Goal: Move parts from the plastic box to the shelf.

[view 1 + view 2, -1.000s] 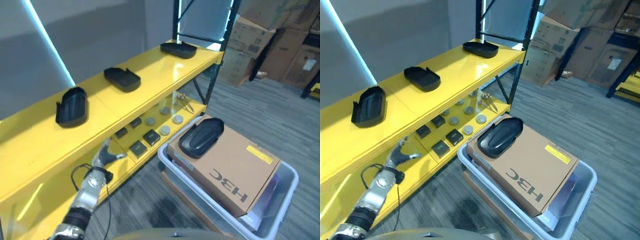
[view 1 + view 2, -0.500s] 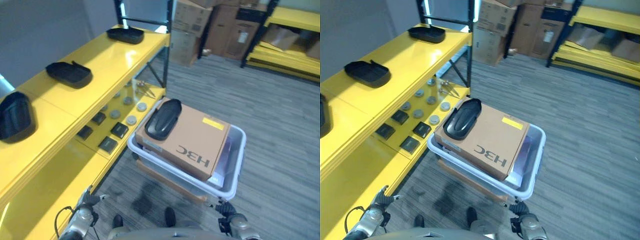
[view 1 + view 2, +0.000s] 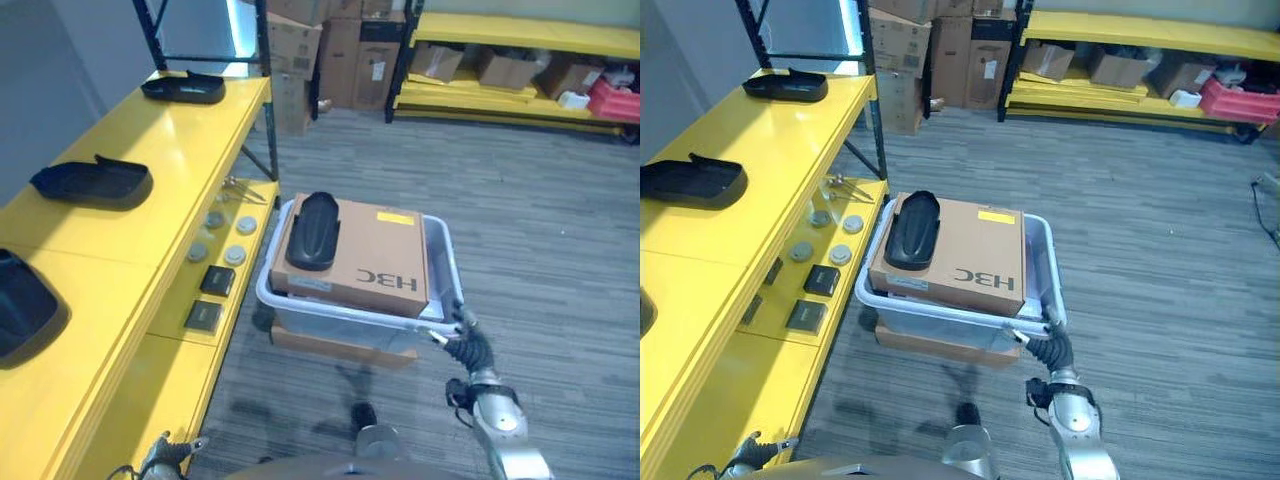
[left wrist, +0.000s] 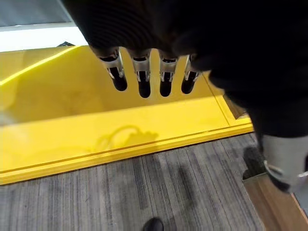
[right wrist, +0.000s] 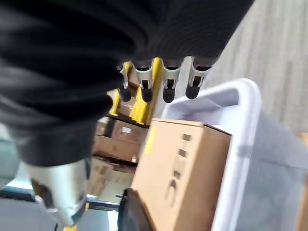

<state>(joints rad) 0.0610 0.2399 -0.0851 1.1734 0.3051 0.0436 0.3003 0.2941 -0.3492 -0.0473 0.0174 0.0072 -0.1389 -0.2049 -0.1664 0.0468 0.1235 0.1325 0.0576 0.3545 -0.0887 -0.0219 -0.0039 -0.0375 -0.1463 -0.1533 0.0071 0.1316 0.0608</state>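
Observation:
A translucent plastic box (image 3: 345, 314) stands on the floor beside the yellow shelf (image 3: 130, 230). In it lies a brown cardboard carton (image 3: 375, 262), with one black moulded part (image 3: 313, 230) on the carton's left end. Three more black parts rest on the shelf top: a far one (image 3: 183, 87), a middle one (image 3: 92, 182) and a near one (image 3: 20, 305). My right hand (image 3: 468, 345) is open, fingers (image 5: 166, 79) straight, just off the box's near right corner. My left hand (image 3: 165, 455) hangs low by the shelf's lower level, open and holding nothing, fingers (image 4: 144, 77) straight.
Dark square pieces (image 3: 217, 280) and round discs (image 3: 235, 255) lie on the lower shelf level. A flat brown board (image 3: 340, 345) sits under the plastic box. Cardboard cartons (image 3: 330, 50) and another yellow rack (image 3: 520, 35) line the far wall. Grey carpet lies open to the right.
The camera has swung right and away from the shelf. My right hand has risen to the box's near right corner. My left hand has dropped to the bottom edge of the picture.

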